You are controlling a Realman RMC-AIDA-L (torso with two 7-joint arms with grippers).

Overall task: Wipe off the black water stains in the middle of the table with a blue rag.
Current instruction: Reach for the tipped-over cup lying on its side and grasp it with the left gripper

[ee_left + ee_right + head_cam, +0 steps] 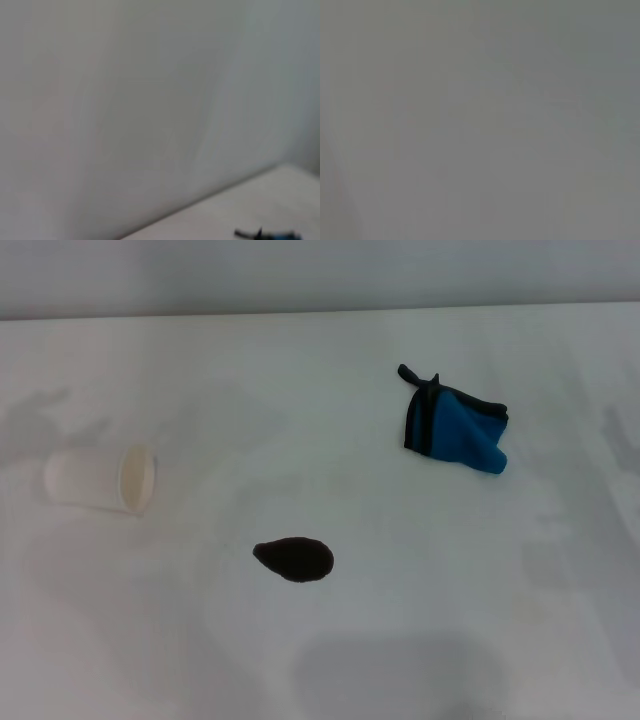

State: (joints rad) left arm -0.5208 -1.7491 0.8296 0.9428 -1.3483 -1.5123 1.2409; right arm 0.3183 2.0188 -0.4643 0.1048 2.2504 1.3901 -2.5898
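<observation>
The black water stain [294, 559] is a small dark teardrop blot near the middle of the white table [330, 660]. The blue rag [456, 430], crumpled, with a black trim band and a thin black loop, lies to the back right of the stain, well apart from it. In the left wrist view a sliver of the blue rag [267, 234] shows at the frame's edge on the table [280, 200]. Neither gripper nor arm appears in any view. The right wrist view shows only a plain grey surface.
A white paper cup [100, 479] lies on its side at the left of the table, its mouth facing right. A grey wall runs behind the table's far edge [320, 312].
</observation>
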